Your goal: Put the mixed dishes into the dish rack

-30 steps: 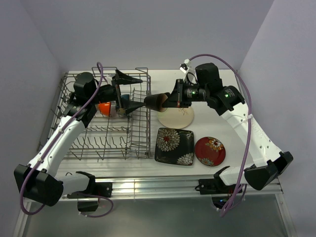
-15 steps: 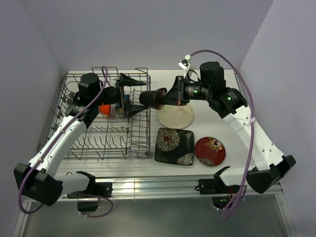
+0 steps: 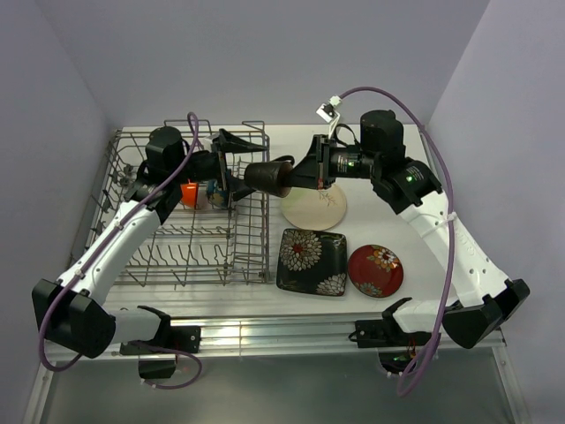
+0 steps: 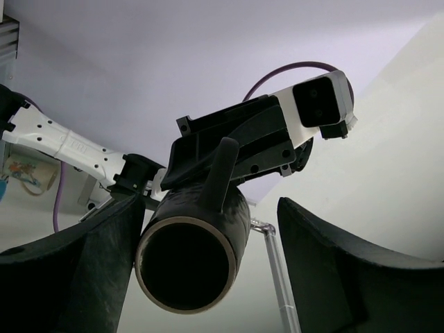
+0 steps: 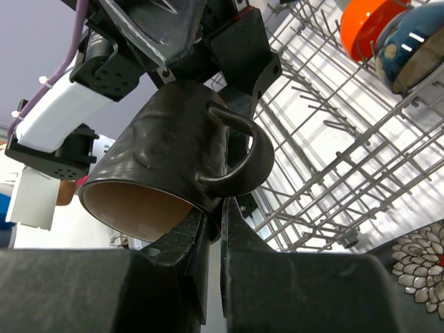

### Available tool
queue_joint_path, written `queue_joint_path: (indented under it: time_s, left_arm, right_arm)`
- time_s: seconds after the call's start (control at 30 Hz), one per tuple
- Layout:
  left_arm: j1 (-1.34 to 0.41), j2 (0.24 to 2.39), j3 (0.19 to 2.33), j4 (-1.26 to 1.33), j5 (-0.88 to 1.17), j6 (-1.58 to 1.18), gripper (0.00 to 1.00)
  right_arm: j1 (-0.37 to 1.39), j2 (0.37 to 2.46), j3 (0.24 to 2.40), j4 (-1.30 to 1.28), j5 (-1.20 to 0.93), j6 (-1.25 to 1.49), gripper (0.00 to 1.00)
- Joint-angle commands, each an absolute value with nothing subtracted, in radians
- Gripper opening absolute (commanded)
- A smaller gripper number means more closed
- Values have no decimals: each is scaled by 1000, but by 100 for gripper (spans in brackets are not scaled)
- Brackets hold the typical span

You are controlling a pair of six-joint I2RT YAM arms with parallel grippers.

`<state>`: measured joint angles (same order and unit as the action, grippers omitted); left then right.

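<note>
brown cup (image 3: 267,177) inside spread left gripper (image 3: 237,170)

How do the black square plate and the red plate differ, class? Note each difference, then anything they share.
Shape: the black plate is square, the red plate is round. Size: the black plate is clearly larger than the red plate. Ground colour: the black plate is dark, the red plate bright. Shared: both lie flat on the table, side by side, with floral patterns.

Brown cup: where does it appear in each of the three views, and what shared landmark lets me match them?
Top external: brown cup at centre, in the air over the dish rack's right edge.
Left wrist: brown cup at lower centre, base toward the camera.
Right wrist: brown cup at centre-left, handle to the right.
Shared landmark: the right gripper clamped on it.
</note>
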<state>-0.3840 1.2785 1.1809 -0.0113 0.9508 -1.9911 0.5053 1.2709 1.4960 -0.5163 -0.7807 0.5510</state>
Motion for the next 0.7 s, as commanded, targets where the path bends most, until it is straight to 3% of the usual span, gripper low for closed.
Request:
queue_joint_path:
  time_s: [0.0,0.17,0.33,0.67]
  left_arm:
    - [-390,1289,1219,89,980,-2160,82]
    - [-390,1293,1220,124,982,-2186,71]
    - [-390,1295,1221,146,983,-2203,69]
    - [-388,1289,1204,158,982,-2214,86]
  right_arm:
    - [502,1267,1503,-433,-816,531,0]
    - [500,1287,1493,-417,-810,531,0]
    - [491,1310,1496,-416,-810,529,0]
    - [451,1302,1463,-399,-793,531,0]
